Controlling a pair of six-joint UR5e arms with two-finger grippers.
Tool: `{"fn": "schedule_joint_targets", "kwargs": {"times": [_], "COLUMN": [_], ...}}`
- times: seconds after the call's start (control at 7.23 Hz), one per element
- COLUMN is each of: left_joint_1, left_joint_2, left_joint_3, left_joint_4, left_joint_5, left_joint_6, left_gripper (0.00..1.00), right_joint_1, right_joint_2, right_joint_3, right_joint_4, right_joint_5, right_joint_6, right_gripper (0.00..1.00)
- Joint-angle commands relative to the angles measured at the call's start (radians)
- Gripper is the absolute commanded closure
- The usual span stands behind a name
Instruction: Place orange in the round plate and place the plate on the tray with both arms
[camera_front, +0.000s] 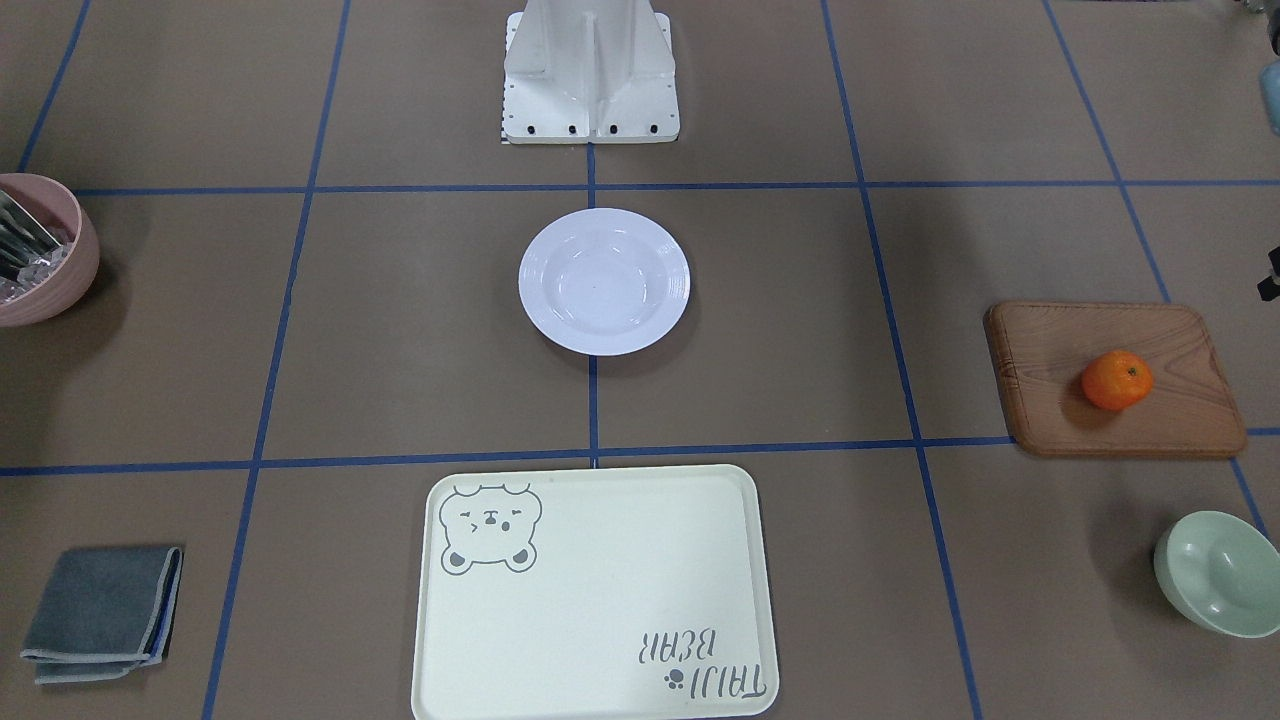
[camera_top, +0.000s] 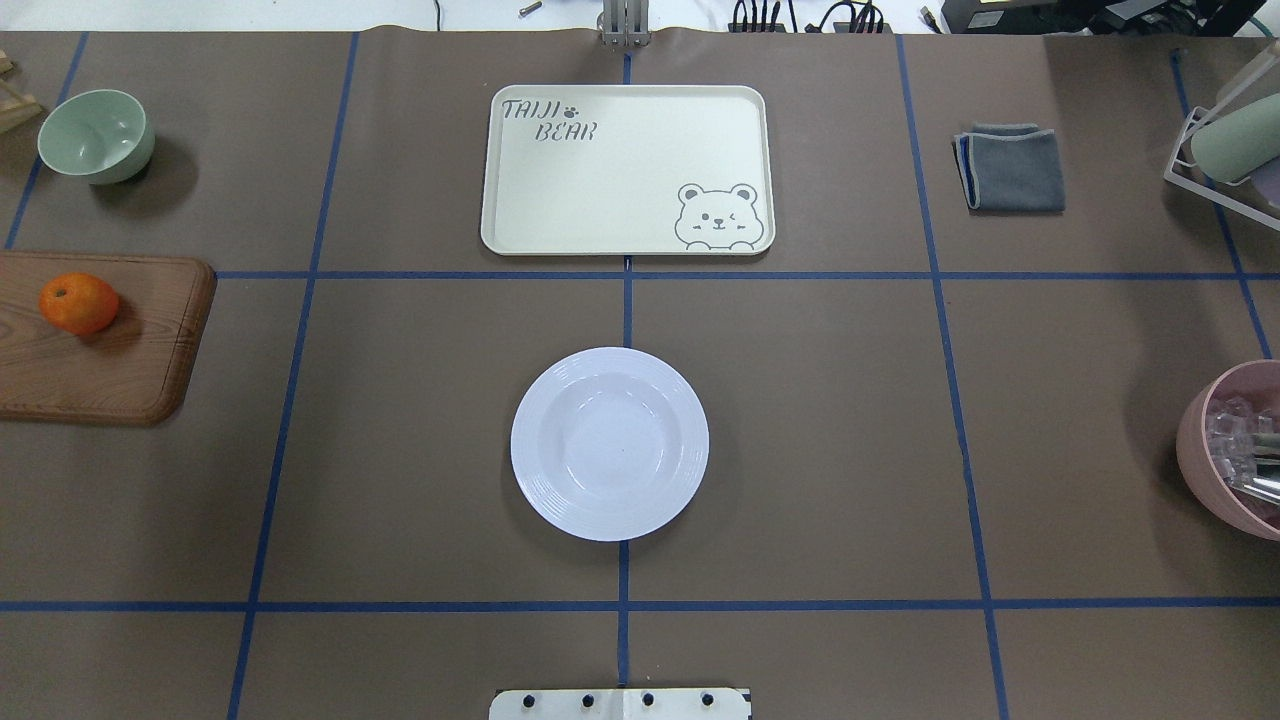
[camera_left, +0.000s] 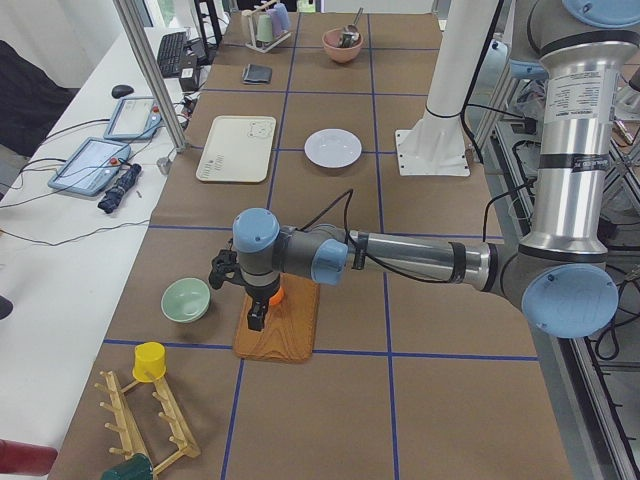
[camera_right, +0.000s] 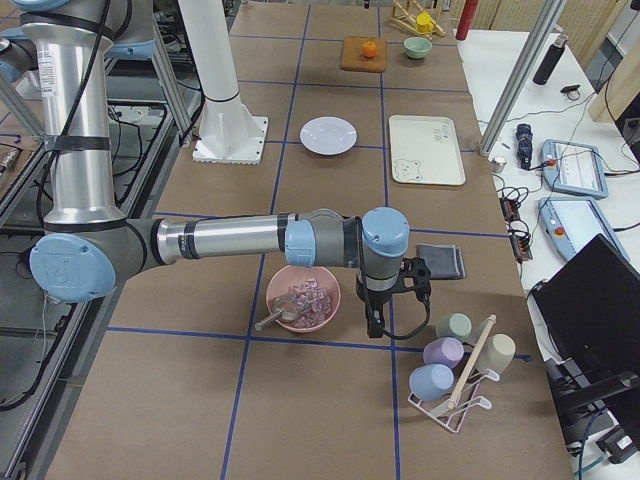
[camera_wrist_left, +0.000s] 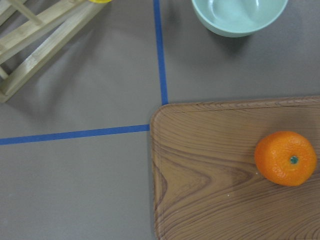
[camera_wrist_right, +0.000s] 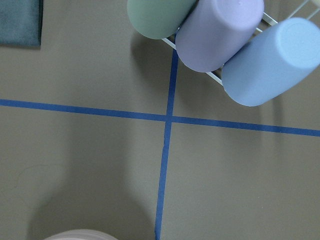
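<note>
We judge the orange light, firm and apt to roll, so we would pinch it across its middle. It sits on the wooden board at the overhead view's left edge. The round plate, at centre frame, looks stiff and slippery, and its wide rim suits two grips. The tray lies above it, well apart. The left gripper seems to hang over the board, and the right gripper is beside the pink bowl. Both grippers' fingers are parted. The brown table is flat.
</note>
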Motion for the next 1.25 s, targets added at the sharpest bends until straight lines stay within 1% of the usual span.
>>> {"fn": "schedule_joint_targets", "kwargs": {"times": [0.0, 0.14, 0.28, 0.42, 0.55, 0.69, 1.11], "left_joint_1": [0.105, 0.123, 0.151, 0.160, 0.172, 0.189, 0.255], "left_joint_2": [-0.034, -0.037, -0.049, -0.081, -0.109, -0.135, -0.149], "left_joint_3": [0.001, 0.033, 0.089, 0.157, 0.207, 0.229, 0.235], "left_joint_4": [-0.042, -0.121, -0.187, -0.243, -0.272, -0.275, -0.275], "left_joint_5": [0.004, 0.004, 0.008, 0.008, 0.010, 0.016, 0.082], "left_joint_6": [-0.270, -0.315, -0.325, -0.325, -0.326, -0.344, -0.352], "left_gripper": [0.01, 0.01, 0.01, 0.01, 0.01, 0.01, 0.01], "right_joint_1": [0.000, 0.000, 0.000, -0.002, -0.002, -0.002, -0.005], "right_joint_2": [-0.004, 0.004, 0.007, 0.008, 0.010, 0.011, 0.011], "right_joint_3": [-0.022, -0.025, -0.030, -0.031, -0.030, -0.030, -0.034], "right_joint_4": [0.003, 0.001, 0.001, 0.000, 0.000, 0.000, 0.000], "right_joint_5": [0.000, -0.004, -0.003, 0.003, 0.006, 0.008, 0.006], "right_joint_6": [0.006, 0.008, 0.009, 0.023, 0.046, 0.052, 0.052], "right_gripper": [0.00, 0.00, 0.00, 0.00, 0.00, 0.00, 0.00]}}
